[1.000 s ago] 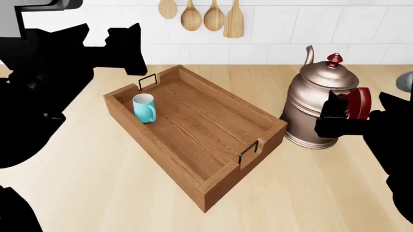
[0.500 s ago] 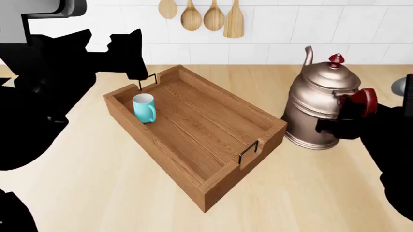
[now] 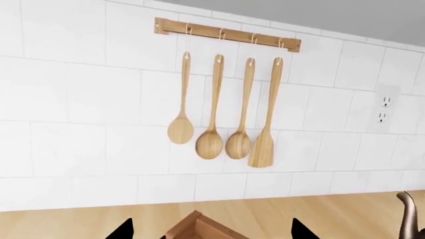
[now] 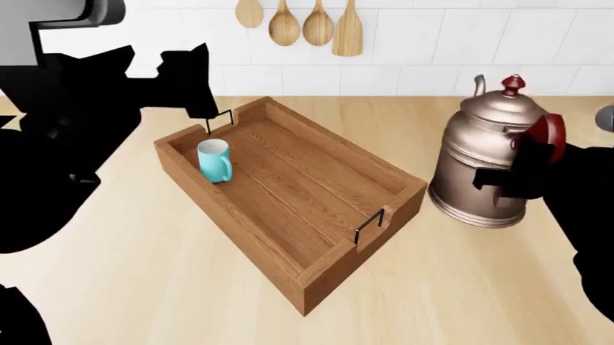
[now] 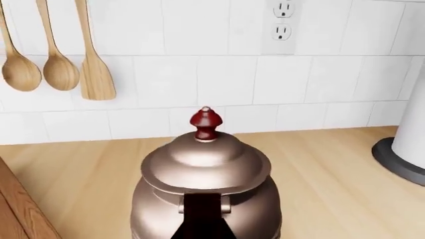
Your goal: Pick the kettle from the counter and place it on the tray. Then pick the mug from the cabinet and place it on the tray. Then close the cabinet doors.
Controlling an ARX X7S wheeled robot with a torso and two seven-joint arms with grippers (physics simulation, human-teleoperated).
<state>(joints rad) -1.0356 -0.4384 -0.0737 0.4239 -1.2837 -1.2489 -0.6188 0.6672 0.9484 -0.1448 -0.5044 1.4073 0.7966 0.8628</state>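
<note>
The copper kettle (image 4: 484, 165) stands on the beige counter (image 4: 144, 287), right of the wooden tray (image 4: 240, 223), about upright. My right gripper (image 4: 523, 172) is shut on its dark red handle (image 4: 547, 140). In the right wrist view the kettle (image 5: 206, 169) fills the foreground with its red knob on top and the handle running toward the camera. The turquoise mug (image 4: 215, 159) stands upright inside the tray near its far left corner. My left gripper (image 4: 197, 93) hovers above that corner, open and empty. Its tips (image 3: 126, 230) stand wide apart over the tray's corner (image 3: 196, 226).
Wooden spoons (image 4: 298, 25) hang on the white tiled wall behind the counter, also in the left wrist view (image 3: 219, 114). A white cylinder on a dark grey base (image 5: 408, 144) stands right of the kettle. A wall outlet (image 5: 282, 20) is above it.
The kettle has shifted to the right with my right gripper on its handle. The left gripper sank slightly, then held. Mug and tray have not moved.
</note>
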